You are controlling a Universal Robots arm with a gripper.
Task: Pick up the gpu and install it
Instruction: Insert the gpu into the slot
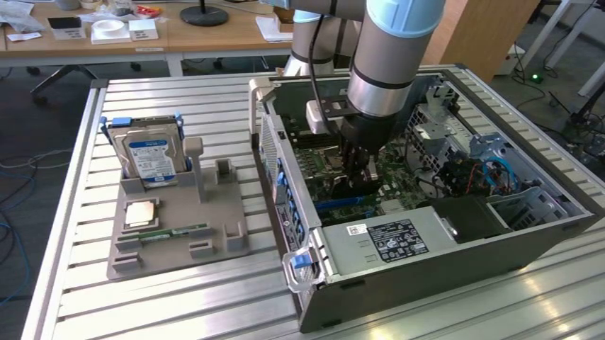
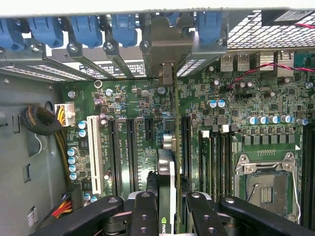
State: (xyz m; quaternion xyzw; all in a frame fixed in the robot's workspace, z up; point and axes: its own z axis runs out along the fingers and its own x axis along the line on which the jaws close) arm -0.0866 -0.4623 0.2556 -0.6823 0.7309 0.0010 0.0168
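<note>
Inside the open computer case (image 1: 397, 283), which lies on its side on a slatted metal table (image 1: 189, 297), the robot arm reaches straight down over the motherboard (image 2: 246, 98). Its gripper (image 1: 362, 166) has the gpu (image 1: 358, 187) clamped between its two fingers (image 2: 143, 211). They are drawn in close, one against each face of the card, with only the card's thickness between them.

From the wrist camera the gpu (image 2: 167, 162) appears edge-on, standing upright over the board. It sits among the long black expansion slots (image 2: 130, 147), with its metal end reaching toward the rear openings under a row of blue retaining clips (image 2: 123, 27). I cannot tell whether its lower edge has entered a slot or hangs just above one.

Well apart on the table, at the exterior view's left, a grey holder (image 1: 180, 241) carries a blue-labelled hard drive (image 1: 151, 159) and a slim green memory stick (image 1: 175, 231).

To my eye the danger is alignment. If the card is slightly tilted or offset from its slot, pressing down could jam its contact edge on the slot's rim and strain the board. The metal end could also catch on the rear frame or a clip. Small capacitors (image 2: 74, 160) stand beside the white slot (image 2: 94, 152) nearby, and a sideways slip could strike them.
</note>
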